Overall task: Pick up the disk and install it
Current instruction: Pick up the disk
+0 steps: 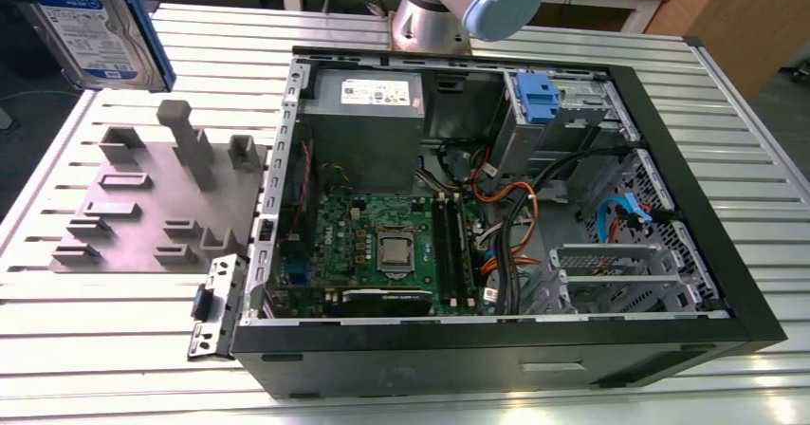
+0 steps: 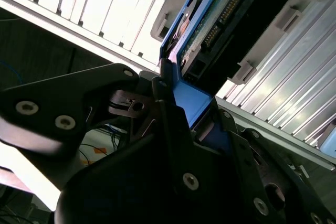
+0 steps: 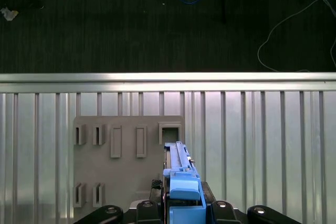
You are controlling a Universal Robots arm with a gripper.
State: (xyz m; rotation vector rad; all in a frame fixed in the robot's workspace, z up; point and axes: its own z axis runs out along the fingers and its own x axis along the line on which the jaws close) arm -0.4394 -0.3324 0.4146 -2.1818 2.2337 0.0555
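Right at the wrist, the gripper (image 2: 191, 109) has its black fingers (image 2: 170, 129) clamped on the blue carrier frame (image 2: 193, 103) at one end of the disk (image 2: 223, 17). In the second wrist view the drive runs away from them edge-on, circuit board and connector pins showing. The first wrist view looks straight down its thin edge: the disk hangs upright over the rim of the grey fixture plate (image 3: 126, 174), its far end lined up near a square socket there, though whether it touches the plate I can't tell. Under that comes the slatted aluminium bench (image 3: 262, 145), then dark floor (image 3: 131, 24) beyond its edge. In the exterior view the disk stands label-out at the upper left, well apart from the open computer case (image 1: 506, 354) lying on the bench, motherboard (image 1: 367, 230) and power supply (image 1: 367, 126) exposed, a blue latch (image 1: 537, 98) at the far drive bay, the arm (image 1: 443, 12) rising behind.
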